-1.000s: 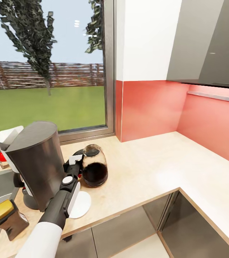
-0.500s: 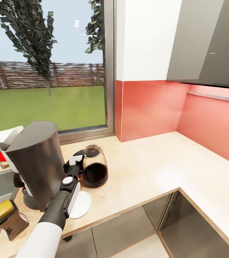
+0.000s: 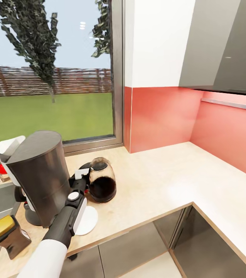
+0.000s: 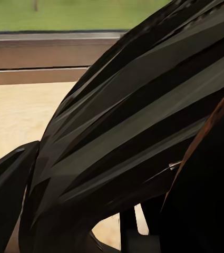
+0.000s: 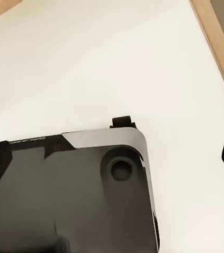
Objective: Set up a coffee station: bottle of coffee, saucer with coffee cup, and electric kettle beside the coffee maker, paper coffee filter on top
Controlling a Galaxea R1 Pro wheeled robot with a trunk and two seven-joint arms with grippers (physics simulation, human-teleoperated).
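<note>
No readable brands or labels anywhere.

Room: kitchen corner, big window onto lawn, tree and fence, coral-red backsplash, white wall above, grey upper cabinet. L-shaped light wood-grain tabletop, grey cabinet fronts below.

Landmark is the coffee maker: one, tall dark cylinder, upright, standing on the tabletop at the window side.
- One left arm, white and black, comes up from below just beside the coffee maker on its corner side.
- One glass bottle of coffee, dark contents, upright on the tabletop, near the coffee maker on the corner side.
- One white round disc, saucer or filter, can't tell which, flat on the tabletop at the coffee maker's base near the front edge.
- One yellow-topped dark item in front of the coffee maker.
- One white item behind it.

Left gripper: right against the bottle; can't tell if closed on it. Left wrist view is a dark striped surface close up.
Right gripper: right wrist view shows dark finger tips at the edges, spread apart, holding nothing, over a pale surface.
</note>
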